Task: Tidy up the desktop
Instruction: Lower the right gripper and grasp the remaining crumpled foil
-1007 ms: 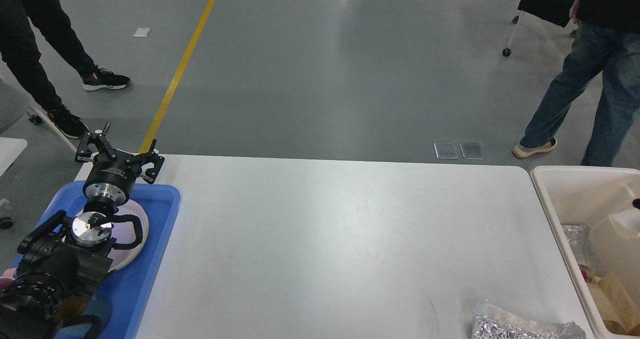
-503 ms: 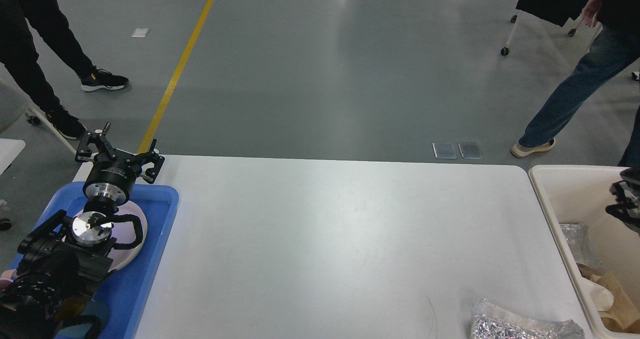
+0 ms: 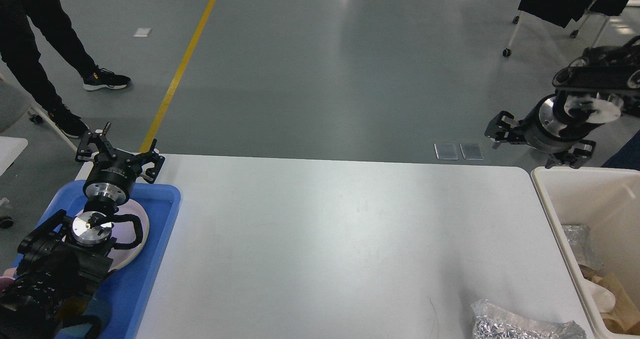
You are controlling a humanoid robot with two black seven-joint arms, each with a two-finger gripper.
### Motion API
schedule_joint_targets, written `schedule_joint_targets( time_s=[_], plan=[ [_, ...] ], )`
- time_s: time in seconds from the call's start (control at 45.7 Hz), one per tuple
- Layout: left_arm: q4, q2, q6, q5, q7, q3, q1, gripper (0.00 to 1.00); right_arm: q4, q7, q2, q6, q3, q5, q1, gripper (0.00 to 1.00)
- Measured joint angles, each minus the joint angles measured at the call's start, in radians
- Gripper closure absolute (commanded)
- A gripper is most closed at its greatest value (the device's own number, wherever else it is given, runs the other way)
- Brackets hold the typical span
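The desktop [image 3: 340, 229] is a wide white tabletop, mostly bare. A crumpled silver foil wad [image 3: 520, 324] lies at its front right edge. My left gripper [image 3: 120, 151] hangs open over the far end of the blue tray [image 3: 155, 259], at the desktop's back left corner, with nothing between its fingers. My right gripper [image 3: 534, 143] is raised above the far right corner, just beyond the cream bin [image 3: 550, 204]. Its fingers are spread and empty.
A pale plate [image 3: 142, 229] lies in the blue tray under my left wrist. The cream bin holds foil and brown paper scraps [image 3: 612, 289]. A person's legs [image 3: 45, 69] stand at far left, and chair legs on castors [image 3: 515, 29] at far right.
My right arm has risen out of the bin to above the table's far right corner. The person in jeans has almost left the view. My left arm has not moved.
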Motion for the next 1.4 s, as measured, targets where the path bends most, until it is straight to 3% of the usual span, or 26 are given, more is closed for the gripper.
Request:
schedule_joint_targets(
  time_s=[0.197, 0.372, 0.547, 0.81, 1.291, 1.401],
  plan=[
    [0.000, 0.000, 0.000, 0.000, -0.001, 0.000, 0.000, 0.04, 0.089, 0.000, 0.047, 0.346, -0.006, 0.003, 0.157, 0.00],
    [0.000, 0.000, 0.000, 0.000, -0.001, 0.000, 0.000, 0.04, 0.159, 0.000, 0.035, 0.457, -0.018, 0.003, 0.185, 0.00],
    [0.000, 0.000, 0.000, 0.000, -0.001, 0.000, 0.000, 0.04, 0.156, -0.001, 0.003, 0.445, -0.019, -0.005, 0.004, 0.00],
    [0.000, 0.000, 0.000, 0.000, -0.001, 0.000, 0.000, 0.04, 0.121, 0.000, -0.009, 0.339, 0.086, -0.010, -0.380, 0.00],
    [0.000, 0.000, 0.000, 0.000, -0.001, 0.000, 0.000, 0.04, 0.047, 0.000, 0.019, 0.291, 0.228, -0.012, -0.589, 0.01],
    [0.000, 0.000, 0.000, 0.000, -0.001, 0.000, 0.000, 0.04, -0.002, 0.000, 0.060, 0.236, 0.234, -0.017, -0.651, 0.16]
  ],
)
